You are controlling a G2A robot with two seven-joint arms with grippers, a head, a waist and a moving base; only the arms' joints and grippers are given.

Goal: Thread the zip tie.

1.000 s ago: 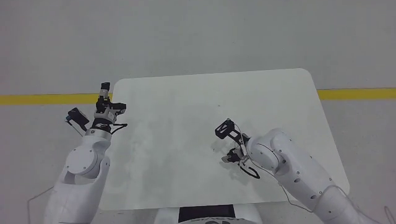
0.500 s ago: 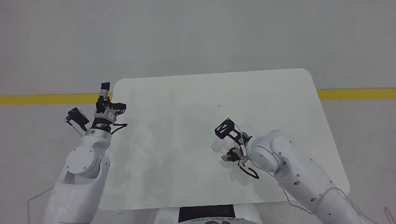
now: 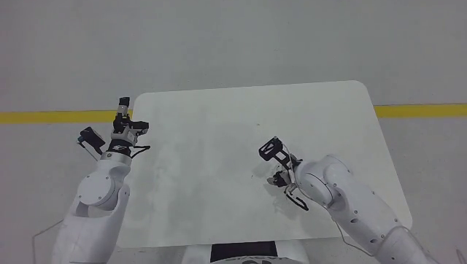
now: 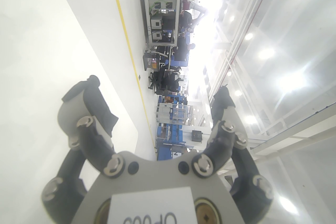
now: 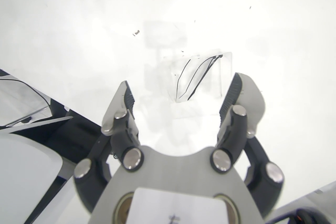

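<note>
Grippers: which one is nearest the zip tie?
The right gripper, open and facing the black zip tie; the left gripper is far off, beside the table.

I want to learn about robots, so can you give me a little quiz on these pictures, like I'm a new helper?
1. True or false: the right gripper is shut on the zip tie.
2. Where is the zip tie? A) lying on the table, just ahead of the right gripper; B) held in the left gripper; C) on the floor.
3. Fill in: the left gripper, at the table's edge, has its jaws ____.

Key: 1 false, its jaws are apart and the tie lies untouched; 2 A; 3 open.
</note>
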